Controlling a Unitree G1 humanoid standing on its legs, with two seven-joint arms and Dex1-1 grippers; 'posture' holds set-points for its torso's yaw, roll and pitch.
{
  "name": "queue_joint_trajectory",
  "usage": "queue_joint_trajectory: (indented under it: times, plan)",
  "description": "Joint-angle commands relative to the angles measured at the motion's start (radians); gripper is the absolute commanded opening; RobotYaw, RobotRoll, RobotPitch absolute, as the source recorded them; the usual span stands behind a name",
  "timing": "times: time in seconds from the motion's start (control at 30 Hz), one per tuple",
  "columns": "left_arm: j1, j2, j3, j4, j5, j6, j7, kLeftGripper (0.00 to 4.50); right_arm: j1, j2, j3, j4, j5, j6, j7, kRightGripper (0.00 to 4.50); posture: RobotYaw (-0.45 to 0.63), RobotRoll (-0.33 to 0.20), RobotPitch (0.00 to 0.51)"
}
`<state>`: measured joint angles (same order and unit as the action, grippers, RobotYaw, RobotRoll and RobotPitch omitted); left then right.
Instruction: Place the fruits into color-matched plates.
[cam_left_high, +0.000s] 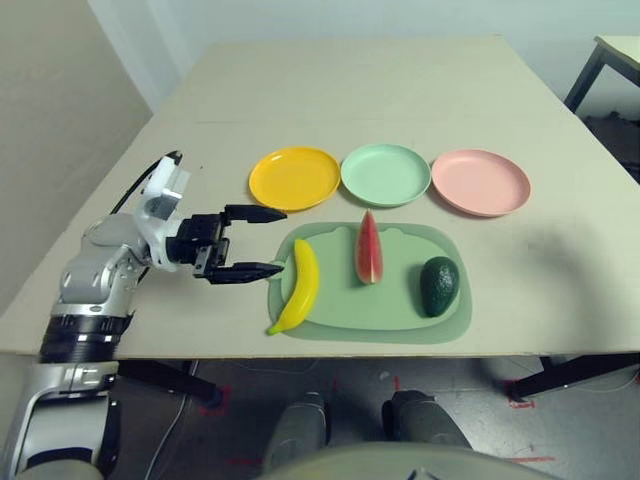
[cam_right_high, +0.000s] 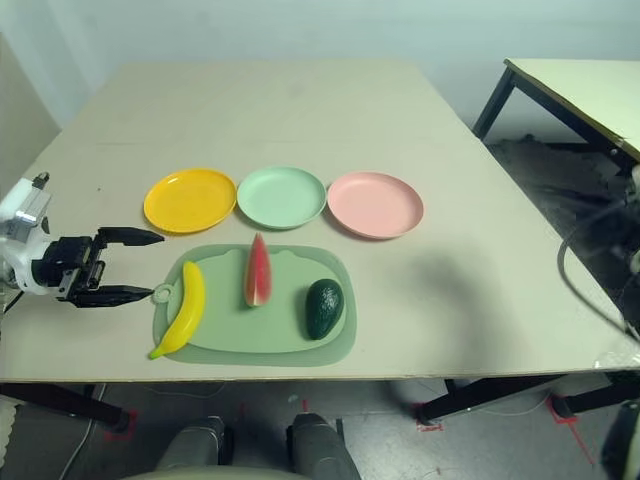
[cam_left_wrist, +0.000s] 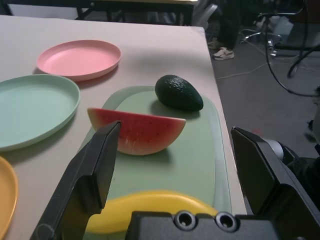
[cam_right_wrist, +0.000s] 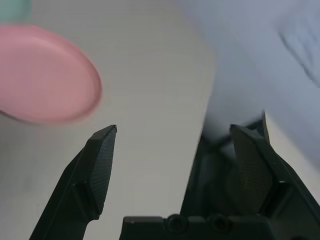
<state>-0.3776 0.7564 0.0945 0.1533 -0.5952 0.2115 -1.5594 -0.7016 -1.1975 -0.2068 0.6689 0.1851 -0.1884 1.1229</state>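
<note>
The curved yellow banana (cam_left_high: 299, 288), upright red watermelon wedge (cam_left_high: 368, 250) and dark green avocado (cam_left_high: 439, 286) lie apart, off the plates (cam_left_high: 294, 178).

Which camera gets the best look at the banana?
The left eye view: it shows the whole banana, stem to tip. The right eye view shows it whole too, slightly closer to the edge; the left wrist view only its upper part, cut off by the gripper.

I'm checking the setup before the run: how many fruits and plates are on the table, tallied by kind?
Banana: 1
Watermelon wedge: 1
Avocado: 1
Plates, one yellow-orange, one mint green, one pink: 3
Total: 6 (3 fruits, 3 plates)
</note>
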Motion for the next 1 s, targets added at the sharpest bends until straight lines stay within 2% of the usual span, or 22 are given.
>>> queue_joint_trajectory:
  times: [0.03,0.2,0.3,0.43,0.57,0.73,1.0]
  plan:
    - [-0.01,-0.007,-0.003,0.008,0.001,0.014,0.003,4.49,-0.07,0.037,0.134,-0.204,0.017,0.131,0.163,4.5,-0.09,0.0,0.05]
    - [0.0,-0.003,0.004,0.0,0.011,0.006,0.008,4.49,-0.147,0.081,0.284,-0.377,-0.034,0.165,0.31,4.5,-0.07,0.0,0.052]
    - [0.008,0.008,0.016,-0.005,0.007,0.011,0.013,4.49,-0.186,0.108,0.395,-0.421,-0.124,0.058,0.393,4.5,-0.05,0.0,0.058]
    - [0.014,0.028,0.024,-0.013,0.008,0.018,0.016,4.49,-0.242,0.175,0.515,-0.505,-0.15,-0.005,0.484,4.5,-0.04,0.0,0.073]
    - [0.015,0.032,0.016,-0.016,0.014,0.021,0.02,4.49,-0.254,0.175,0.675,-0.604,-0.107,-0.05,0.492,4.5,-0.02,0.0,0.083]
    - [0.035,0.05,0.004,-0.042,0.009,0.053,0.008,4.49,-0.292,0.133,0.854,-0.592,-0.135,-0.196,0.492,4.5,0.0,0.0,0.091]
    - [0.052,0.104,-0.038,-0.041,0.042,0.07,-0.045,4.49,-0.375,0.158,0.989,-0.64,-0.125,-0.139,0.492,4.5,0.0,0.0,0.092]
